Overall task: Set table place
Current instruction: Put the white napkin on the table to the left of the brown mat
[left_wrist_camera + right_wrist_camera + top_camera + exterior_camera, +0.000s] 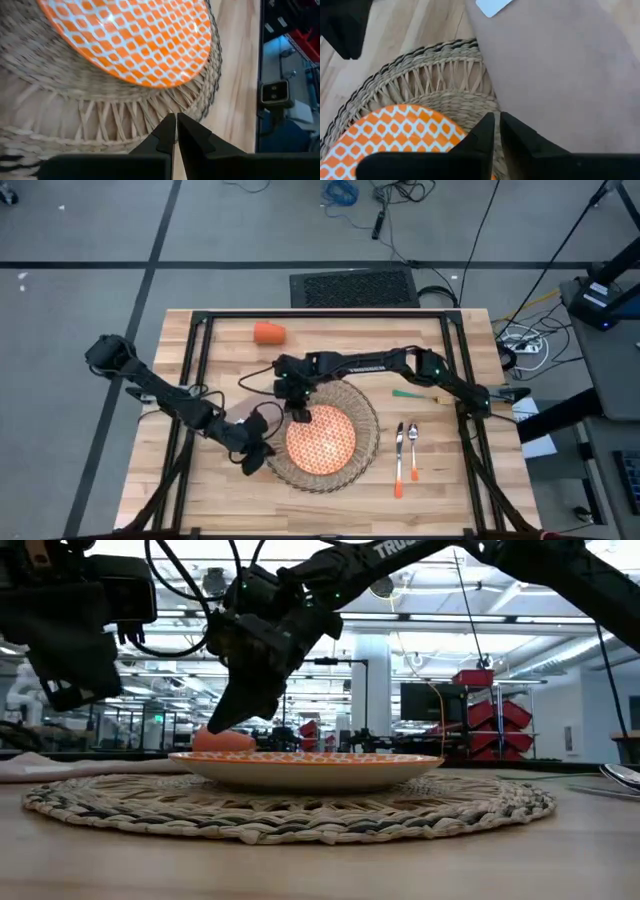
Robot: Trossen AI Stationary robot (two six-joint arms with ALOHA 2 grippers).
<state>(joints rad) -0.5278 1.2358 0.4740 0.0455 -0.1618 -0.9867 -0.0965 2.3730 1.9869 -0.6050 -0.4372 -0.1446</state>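
While both pincers are closed, right pincer [300, 416] over plate [325, 442].

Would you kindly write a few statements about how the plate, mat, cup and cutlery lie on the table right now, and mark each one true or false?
1. The orange patterned plate sits on the woven mat. True.
2. The orange cup stands on the plate. False: it lies on its side on the bare table, apart from the mat.
3. A fork and a spoon lie side by side on the mat's right in the high view. True.
4. The right gripper is open wide. False: its fingers are shut, by the plate's rim.
5. The left gripper holds the cup. False: it is shut at the mat's edge, holding nothing.
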